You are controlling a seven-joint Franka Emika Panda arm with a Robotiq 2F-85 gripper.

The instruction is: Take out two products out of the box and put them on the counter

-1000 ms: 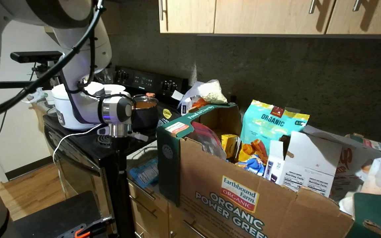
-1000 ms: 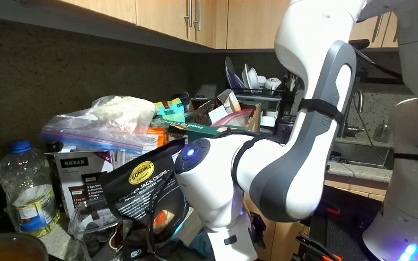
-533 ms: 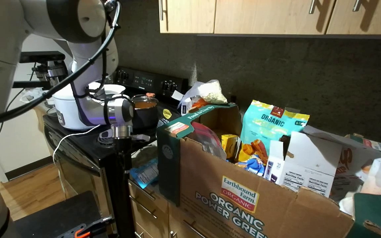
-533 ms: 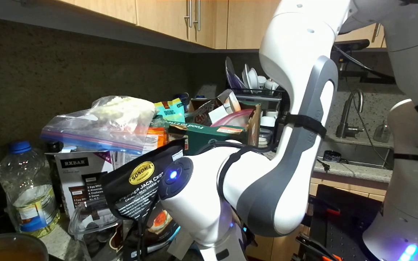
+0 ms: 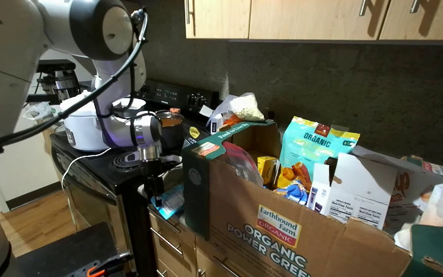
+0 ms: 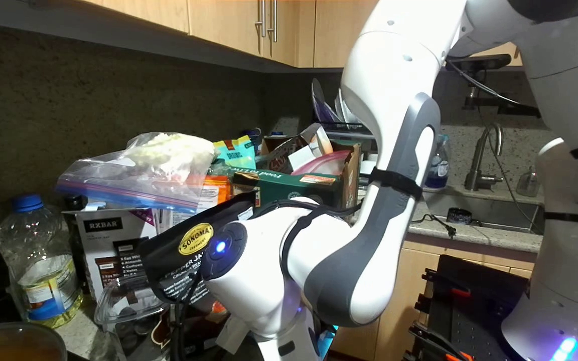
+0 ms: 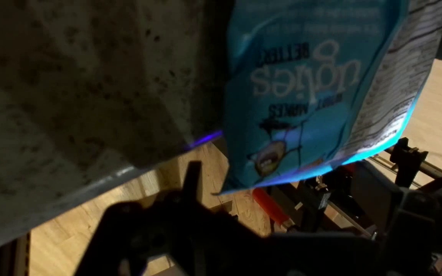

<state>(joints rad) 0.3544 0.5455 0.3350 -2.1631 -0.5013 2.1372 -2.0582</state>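
The brown box point(image 5: 240, 215) stands on the counter in both exterior views point(image 6: 294, 188). A white bag with orange-red print point(image 5: 417, 184) is in its right part. A blue bag point(image 5: 173, 200) lies outside the box, between box and stove. In the wrist view the blue bag point(image 7: 305, 92) overhangs the edge of the speckled counter point(image 7: 71, 115). My gripper point(image 5: 157, 192) points down beside this blue bag, over the counter's front edge. In the wrist view my gripper point(image 7: 282, 180) has its dark fingers wide apart, with the bag's lower edge showing between them. I cannot tell whether they touch.
A teal bag point(image 5: 317, 142), a yellow carton point(image 5: 266, 167) and white cartons fill the box. A black Sonoma bag point(image 6: 193, 240), an RXBAR carton point(image 6: 113, 240) and an oil bottle point(image 6: 43, 271) stand behind the arm. The stove holds a pot point(image 5: 171, 132) and a white cooker point(image 5: 83, 132).
The arm has moved toward the box and slightly lower, bringing my gripper from in front of the stove to the blue bag. The box and its contents have not moved.
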